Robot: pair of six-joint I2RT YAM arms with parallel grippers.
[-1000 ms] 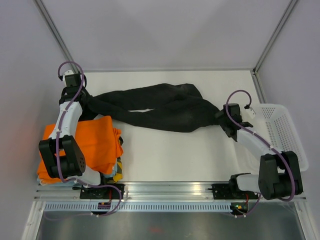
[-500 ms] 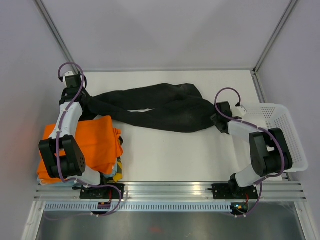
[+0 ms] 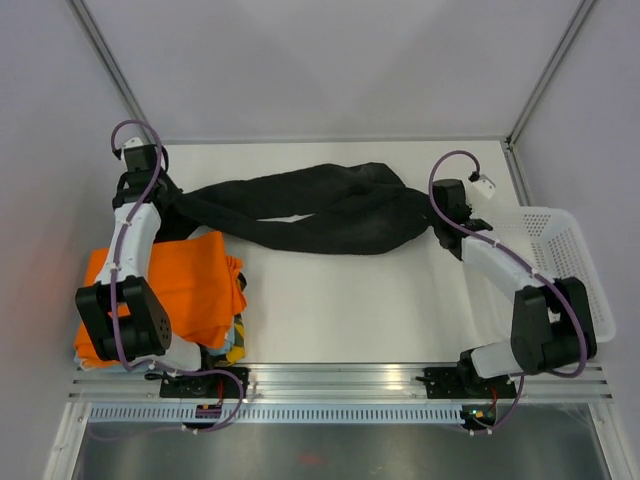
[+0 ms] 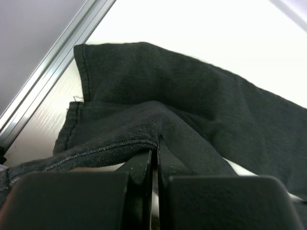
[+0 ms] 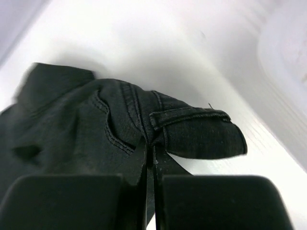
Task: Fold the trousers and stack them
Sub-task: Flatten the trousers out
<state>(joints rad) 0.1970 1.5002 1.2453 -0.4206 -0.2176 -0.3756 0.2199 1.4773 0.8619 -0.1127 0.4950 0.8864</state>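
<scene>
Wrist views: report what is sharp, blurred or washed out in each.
Right wrist: trousers stitching crisp by the right gripper, far cloth soft, white basket blurred and overexposed. Left wrist: seam sharp at the left gripper, table blown out white.
</scene>
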